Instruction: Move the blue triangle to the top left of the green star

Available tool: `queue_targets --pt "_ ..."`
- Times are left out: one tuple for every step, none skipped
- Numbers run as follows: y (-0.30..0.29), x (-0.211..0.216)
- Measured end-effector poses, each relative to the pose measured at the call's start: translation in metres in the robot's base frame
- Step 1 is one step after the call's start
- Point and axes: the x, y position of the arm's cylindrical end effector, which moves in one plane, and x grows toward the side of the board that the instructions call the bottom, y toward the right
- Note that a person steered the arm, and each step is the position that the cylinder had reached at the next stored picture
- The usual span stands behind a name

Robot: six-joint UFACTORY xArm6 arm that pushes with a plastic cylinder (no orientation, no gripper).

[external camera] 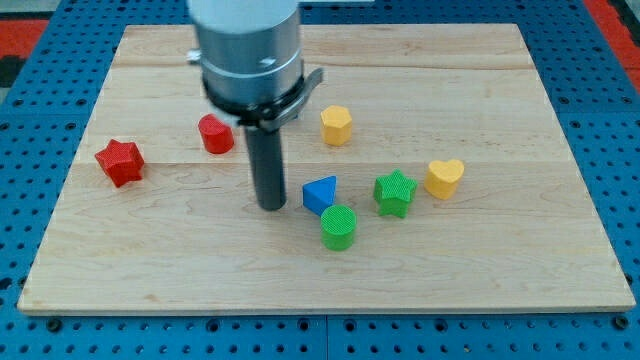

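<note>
The blue triangle (pixel 319 193) lies near the board's middle, just above the green cylinder (pixel 338 227) and left of the green star (pixel 395 192). My tip (pixel 270 204) rests on the board just left of the blue triangle, a small gap away from it. The rod rises straight up into the grey arm body at the view's top.
A yellow heart (pixel 444 177) lies right of the green star. A yellow hexagonal block (pixel 336 125) sits above the triangle. A red cylinder-like block (pixel 215 133) and a red star (pixel 120 162) lie at the left. The wooden board (pixel 520 250) rests on a blue pegboard.
</note>
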Motion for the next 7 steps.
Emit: queue_targets --pt "0.011 0.018" --pt "0.047 -0.012" --pt "0.067 -0.029" --pt "0.078 -0.031" --pt "0.089 -0.021" --pt "0.094 -0.01" --pt "0.103 -0.01"
